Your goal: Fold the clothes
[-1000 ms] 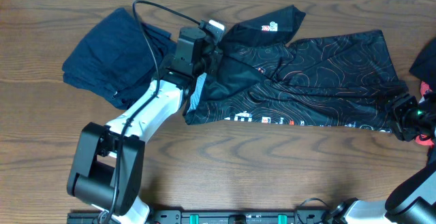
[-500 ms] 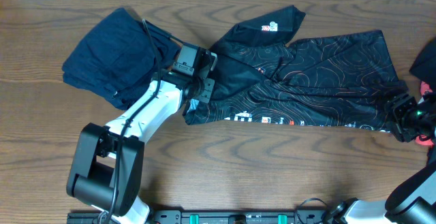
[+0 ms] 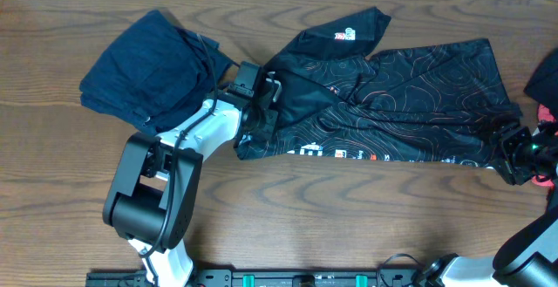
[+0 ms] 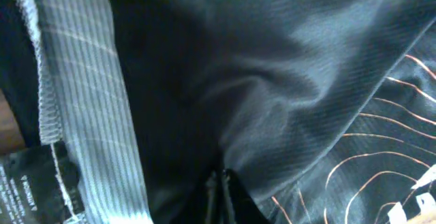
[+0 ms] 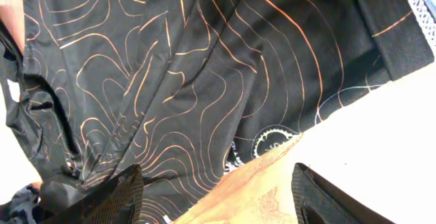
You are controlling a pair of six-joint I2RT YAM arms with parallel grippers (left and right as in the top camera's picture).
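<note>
The clothes, a black jersey with thin orange contour lines, lie spread across the table with one sleeve flipped up at the top. My left gripper is low on the jersey's left end near the collar. In the left wrist view its jaws are pressed together, and creases of black cloth run into them beside the pale ribbed collar band. My right gripper sits at the jersey's lower right corner. Its jaws stand wide apart over the hem, one above the cloth and one above bare wood.
A dark navy garment lies bunched at the upper left, touching my left arm. Another dark item with a red patch sits at the right edge. The table's front strip of wood is bare.
My left gripper came down from a raised pose onto the jersey's collar end, its jaws parting briefly and then shutting. The left arm's base link swung. The right gripper stayed put.
</note>
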